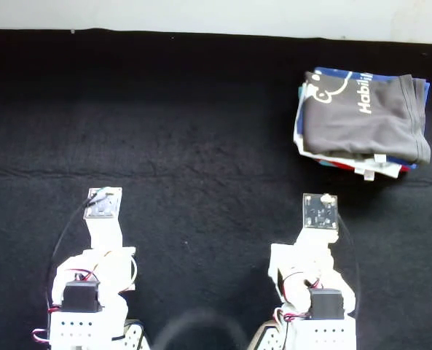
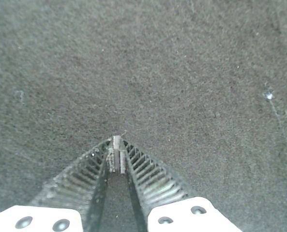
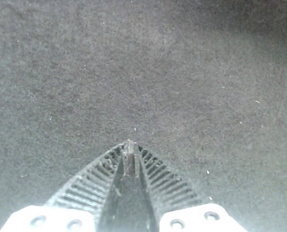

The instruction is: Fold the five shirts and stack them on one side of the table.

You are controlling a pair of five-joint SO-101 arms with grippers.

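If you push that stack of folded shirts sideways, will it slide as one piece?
Probably not: the stack of shirts is soft cloth and its layer edges sit unevenly, so layers would likely shear. The black table cover looks fuzzy, so the underside would probably drag. Lifted, the grey top shirt would likely droop.

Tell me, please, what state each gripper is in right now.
Left gripper: closed, holding nothing.
Right gripper: closed, holding nothing.
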